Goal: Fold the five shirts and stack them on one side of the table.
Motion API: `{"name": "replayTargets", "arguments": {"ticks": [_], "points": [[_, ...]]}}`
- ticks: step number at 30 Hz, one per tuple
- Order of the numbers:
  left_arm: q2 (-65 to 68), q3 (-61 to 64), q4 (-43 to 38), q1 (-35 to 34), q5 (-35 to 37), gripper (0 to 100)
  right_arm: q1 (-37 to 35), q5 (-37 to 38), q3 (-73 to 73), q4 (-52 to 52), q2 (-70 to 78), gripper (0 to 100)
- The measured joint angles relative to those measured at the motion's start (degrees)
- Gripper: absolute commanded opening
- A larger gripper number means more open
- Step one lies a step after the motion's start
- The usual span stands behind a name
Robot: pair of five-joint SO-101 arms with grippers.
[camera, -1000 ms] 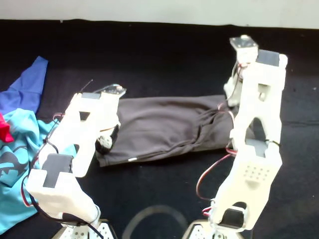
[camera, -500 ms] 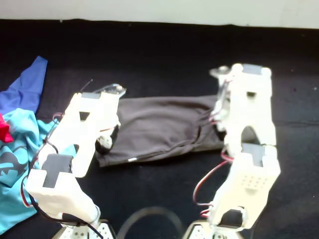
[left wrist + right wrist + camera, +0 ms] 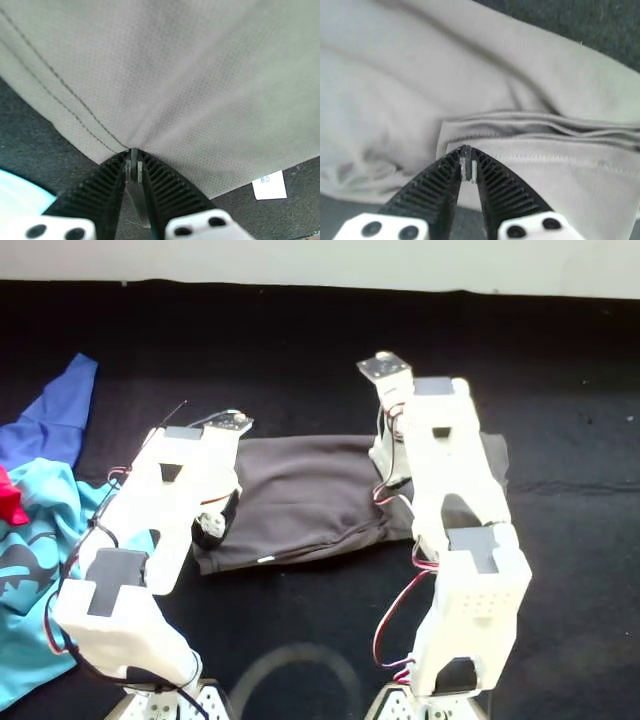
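A grey shirt (image 3: 300, 495) lies flat across the middle of the black table (image 3: 300, 340). My left gripper (image 3: 208, 526) is at the shirt's left end, shut on its stitched hem (image 3: 134, 159). Close by, a white tag (image 3: 269, 185) shows at the shirt's edge. My right gripper (image 3: 392, 480) hangs over the shirt's right half, shut on a cloth edge (image 3: 467, 167) that is doubled over the layer beneath. Behind the right arm, a strip of the shirt's right end (image 3: 495, 455) shows.
At the table's left edge lies a loose pile of a blue shirt (image 3: 50, 420), a teal shirt (image 3: 40, 530) and a bit of red cloth (image 3: 10, 502). The teal shirt (image 3: 15, 192) lies right beside my left gripper. Bare black tabletop lies behind and to the right.
My right arm has swung left from the shirt's right end to over its middle, and its gripper has shut. The left arm has stayed put.
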Motion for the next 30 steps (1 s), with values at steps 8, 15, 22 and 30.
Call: {"name": "replayTargets", "arguments": {"ticks": [8,15,22,30], "points": [[0.00,0.00,0.00,0.00,0.00,1,-0.09,0.00,1.93,3.69,-1.23,0.6],[-1.23,-7.12,7.47,-0.09,0.97,1,2.55,0.00,-0.53,5.89,-14.33,0.6],[-7.38,-20.13,19.08,-1.93,2.02,7,6.86,0.00,-0.53,11.69,-24.53,0.6],[3.60,-26.20,19.60,-9.05,4.40,21,12.92,0.00,-0.53,21.80,-34.73,0.6]]}}
